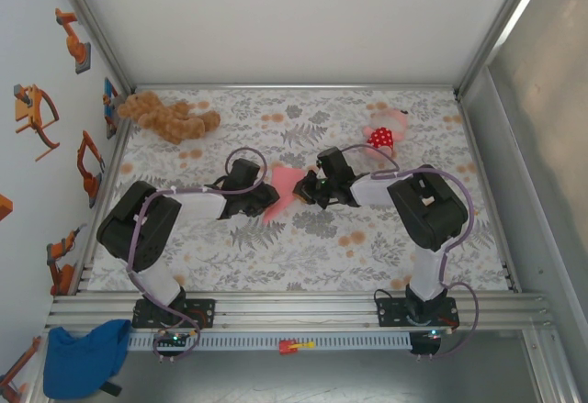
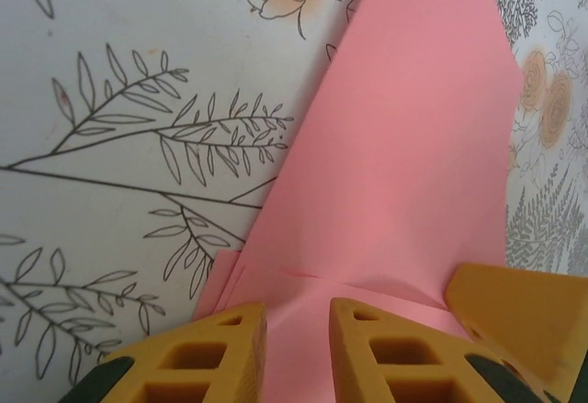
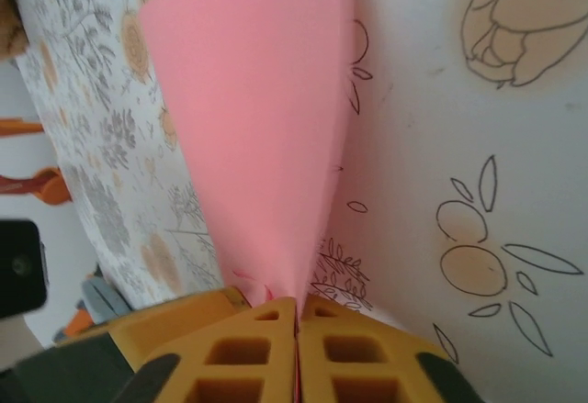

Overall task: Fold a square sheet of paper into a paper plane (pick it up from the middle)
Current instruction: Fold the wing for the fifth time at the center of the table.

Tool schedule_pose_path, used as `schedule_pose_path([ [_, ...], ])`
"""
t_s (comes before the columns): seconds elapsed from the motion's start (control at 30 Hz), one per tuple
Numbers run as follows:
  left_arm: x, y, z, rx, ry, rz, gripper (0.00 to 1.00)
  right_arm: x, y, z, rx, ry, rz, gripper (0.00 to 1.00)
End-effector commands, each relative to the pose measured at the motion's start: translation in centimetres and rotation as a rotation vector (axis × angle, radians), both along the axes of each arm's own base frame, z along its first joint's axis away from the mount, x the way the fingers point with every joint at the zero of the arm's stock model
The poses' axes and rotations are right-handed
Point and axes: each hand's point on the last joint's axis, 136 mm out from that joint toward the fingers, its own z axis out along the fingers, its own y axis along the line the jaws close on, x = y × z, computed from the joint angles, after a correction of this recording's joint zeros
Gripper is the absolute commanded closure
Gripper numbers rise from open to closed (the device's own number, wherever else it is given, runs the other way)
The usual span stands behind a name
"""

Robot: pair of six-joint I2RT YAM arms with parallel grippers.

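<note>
The salmon-pink sheet of paper (image 1: pixel 281 194) lies mid-table, folded into a tapering shape with layered edges. My left gripper (image 1: pixel 268 197) is at its left end. In the left wrist view its yellow fingers stand a little apart, open, over the paper (image 2: pixel 404 146), with the left gripper (image 2: pixel 299 316) holding nothing between them. My right gripper (image 1: pixel 306 189) is at the paper's right end. In the right wrist view the right gripper (image 3: pixel 297 304) is shut, pinching the narrow end of the paper (image 3: pixel 257 128), which rises away from the fingertips. Both yellow fingers (image 2: pixel 528 316) of the right gripper touch the paper.
A brown teddy bear (image 1: pixel 170 117) lies at the back left. A pink plush toy with a red dotted patch (image 1: pixel 386 129) sits at the back right, close behind the right arm. A blue cloth (image 1: pixel 84 357) lies off the table at front left. The floral tablecloth (image 1: pixel 367 238) spreads between metal walls.
</note>
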Motion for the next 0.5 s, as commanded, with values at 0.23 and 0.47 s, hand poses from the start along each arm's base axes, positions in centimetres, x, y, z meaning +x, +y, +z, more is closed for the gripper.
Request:
schedule_pose_path([
  [0.23, -1.5, -1.0, 3.7, 0.129, -0.235, -0.201, 0.63, 0.3, -1.0, 2.7, -0.002, -0.113, -0.038, 1.00],
  [0.47, -3.0, -3.1, 4.0, 0.276, -0.395, -0.376, 0.57, -0.7, -2.6, 2.8, -0.028, -0.080, -0.104, 1.00],
])
